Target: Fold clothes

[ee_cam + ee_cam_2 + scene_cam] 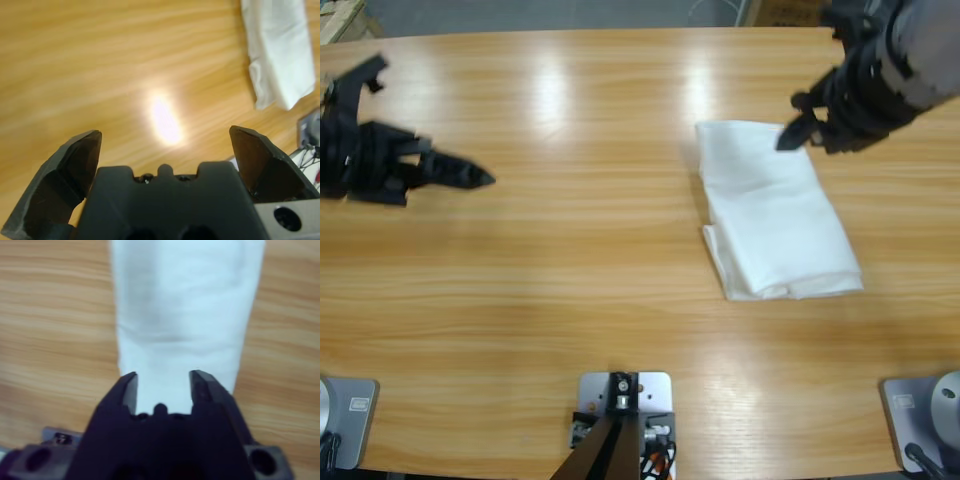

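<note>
- Spanning every view, largest item: long wooden table [570,260], bare grain over most of its face, with lamp glare near the middle.
- T-shirt [775,215]: white, already folded into a compact oblong pad, lying flat on the table at about 3 o'clock from the table's centre in the high view. Long axis runs from 11 o'clock to 5 o'clock. Stacked layer edges show along the 7 o'clock corner; neck, sleeves and any marks are folded out of sight.
- Right gripper [790,135]: comes in from the upper right corner, tips just over the shirt's 12 o'clock end. In the right wrist view [162,382] the jaws stand part open with white cloth showing in the gap; nothing is clamped. The tips do not touch the cloth.
- Left gripper [470,178]: well apart from the shirt, near the table's 9 o'clock edge, tips pointing toward 3 o'clock. In the left wrist view [165,145] the jaws are spread wide over bare wood, holding nothing; the shirt [280,50] sits far off at 1 o'clock.
- Governing relation: the shirt stretches straight away from the right gripper along its long axis, so the right arm is plainly the nearer one for any last fold or press.
- Obscured: the right arm is cut off by the frame edge, and the shirt's end under the right gripper is hidden.
</note>
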